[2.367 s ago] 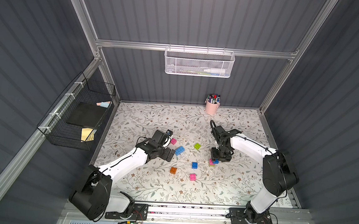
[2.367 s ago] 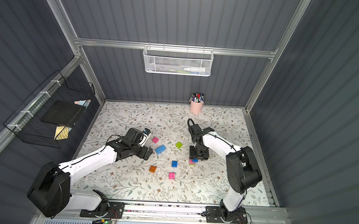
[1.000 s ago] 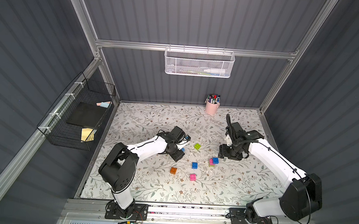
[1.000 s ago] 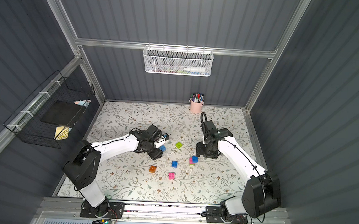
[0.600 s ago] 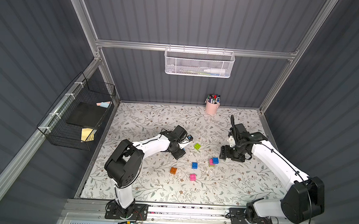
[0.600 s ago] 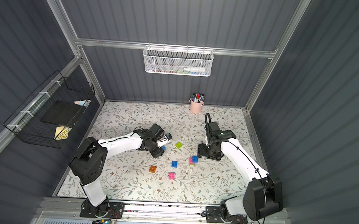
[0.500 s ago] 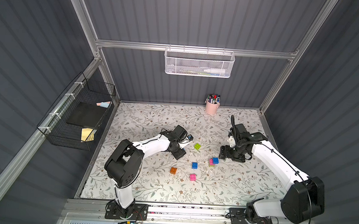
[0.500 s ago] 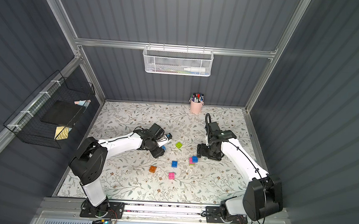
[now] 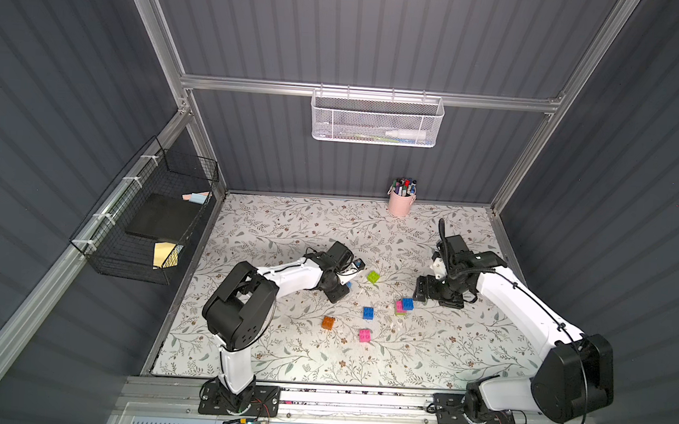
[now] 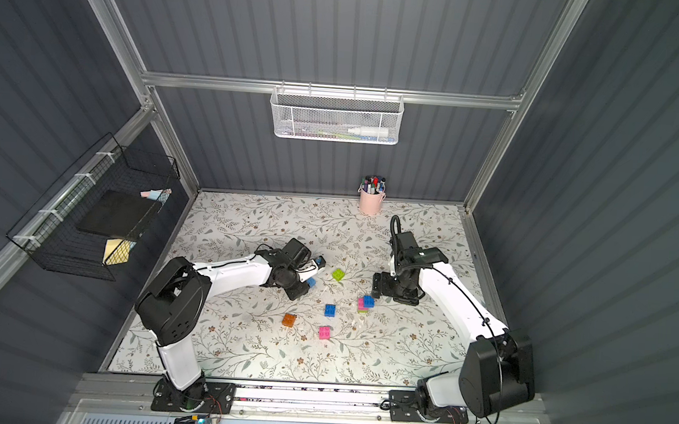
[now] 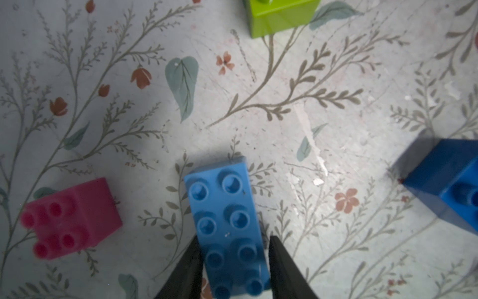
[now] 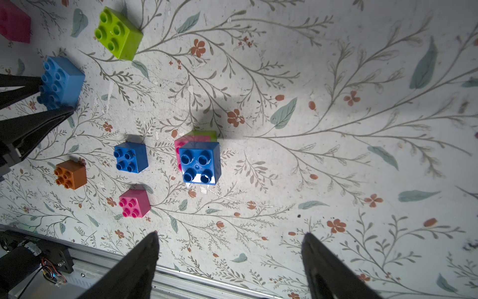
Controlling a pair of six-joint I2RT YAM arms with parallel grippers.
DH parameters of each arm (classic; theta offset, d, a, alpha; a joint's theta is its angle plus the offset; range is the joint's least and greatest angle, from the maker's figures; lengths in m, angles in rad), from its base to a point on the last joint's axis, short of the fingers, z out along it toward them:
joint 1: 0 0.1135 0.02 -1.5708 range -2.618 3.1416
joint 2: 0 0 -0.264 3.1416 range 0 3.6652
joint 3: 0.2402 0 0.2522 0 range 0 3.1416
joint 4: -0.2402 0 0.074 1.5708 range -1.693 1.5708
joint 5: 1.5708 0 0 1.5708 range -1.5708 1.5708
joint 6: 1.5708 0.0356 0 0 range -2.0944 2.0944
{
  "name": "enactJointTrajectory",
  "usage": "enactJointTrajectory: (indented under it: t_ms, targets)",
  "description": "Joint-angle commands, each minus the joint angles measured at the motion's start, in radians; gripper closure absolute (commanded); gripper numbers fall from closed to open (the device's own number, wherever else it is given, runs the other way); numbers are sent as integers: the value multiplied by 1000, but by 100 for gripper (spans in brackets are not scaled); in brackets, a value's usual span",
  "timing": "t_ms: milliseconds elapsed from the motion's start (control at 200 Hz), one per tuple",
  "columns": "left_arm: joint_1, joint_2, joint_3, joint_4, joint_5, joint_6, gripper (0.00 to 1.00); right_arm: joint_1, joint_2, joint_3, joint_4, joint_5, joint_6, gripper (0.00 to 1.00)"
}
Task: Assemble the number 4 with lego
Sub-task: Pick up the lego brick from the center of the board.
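Jaws on your left gripper [image 11: 232,236] are closing around the long blue brick [image 11: 222,207]; your right gripper [image 12: 230,233] stands wide apart on nothing.
Your left fingers [image 11: 186,269] stand beside both long sides of that brick at the end nearest the wrist, studs up; whether it rests on the mat [image 9: 288,225] or just above it, you cannot tell. Just beside those jaws sits a pink brick [image 11: 69,220], and ahead of them, past the long brick's free end, lies the green brick [image 9: 373,277]. Between your two grippers lie an orange brick [image 9: 328,322], a blue square [image 9: 368,313] and a second pink brick [image 9: 365,335], each apart from the others. Ahead of your right jaws, well clear of them, stands the stack [image 12: 199,161]: blue on top of pink and green, all there is of the 4.
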Motion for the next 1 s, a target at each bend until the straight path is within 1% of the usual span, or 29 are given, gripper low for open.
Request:
enactJointTrajectory:
  t_ms: [0,75,160,185,280,355,425,495,540,655,855,870,880,895,995]
  targets:
    - [8,26,0,6,16,10,59,-6,-14,1,-12,-12,-9,13]
    - [8,30,3,11,9,8,59,-8,-11,3,-10,-13,-10,13]
    - [8,39,14,6,18,7,63,-9,-10,6,-11,-16,-11,13]
    - [8,41,15,5,22,7,66,-9,-10,7,-12,-17,-11,13]
    - [8,40,21,2,32,20,84,-9,-9,7,-11,-19,-11,13]
    - [8,25,25,6,5,45,100,-11,-7,3,-12,-23,-12,13]
    - [7,0,21,16,-8,51,100,-12,-1,-2,-8,-34,-12,13]
    - [5,-35,17,18,3,53,100,-15,4,-10,-1,-52,-11,11]
    - [2,-61,13,18,12,56,100,-21,6,-17,7,-66,-10,7]
    - [-20,-119,13,-4,22,63,100,-33,9,-37,30,-94,-3,1]
    - [-117,-183,19,-64,28,75,100,-50,1,-81,73,-123,23,1]
    - [-123,-185,19,-68,29,75,100,-52,-2,-85,77,-122,29,1]
    - [-130,-187,19,-71,29,74,100,-53,-3,-89,81,-151,33,1]
    - [-138,-189,18,-73,29,73,100,-55,-7,-95,84,-160,42,1]
    - [-194,-198,12,-81,32,73,100,-63,-58,-147,130,-175,119,1]
